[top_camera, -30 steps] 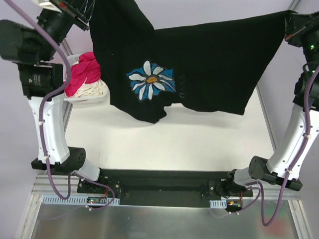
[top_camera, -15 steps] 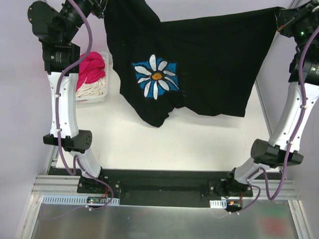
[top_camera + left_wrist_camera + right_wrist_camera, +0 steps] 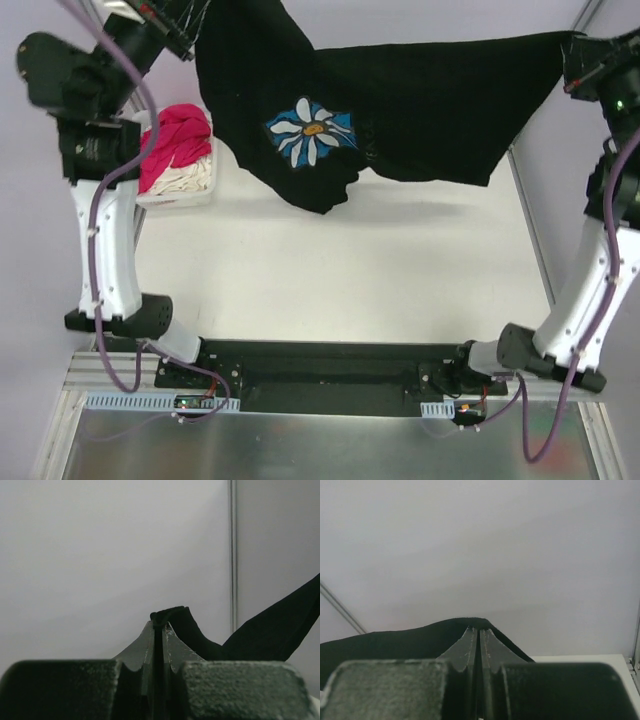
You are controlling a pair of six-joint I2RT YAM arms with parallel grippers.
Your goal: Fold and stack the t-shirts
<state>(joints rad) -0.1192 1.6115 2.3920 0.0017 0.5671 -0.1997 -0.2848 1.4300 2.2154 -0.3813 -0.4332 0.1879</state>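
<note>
The black t-shirt (image 3: 430, 110) hangs in the air, strung between the two arms over the far half of the worktop (image 3: 350, 270). Its daisy print (image 3: 312, 130) shows and one corner droops lowest, left of the middle.

The left pincer (image 3: 159, 626) is clamped shut on a small nub of black cloth that barely pokes past its tips. The right pincer (image 3: 479, 630) is shut the same way on a thin fold at the shirt's edge.

Both holds look slight to me. If the arms draw further apart, a corner could slide out and the shirt would drop in a heap.

The sagging left side hangs near the white basket (image 3: 175, 200) holding the pink t-shirt (image 3: 175, 140) and cream t-shirt (image 3: 190, 180). Lowered carelessly, it could drape over the rim or land creased.
</note>
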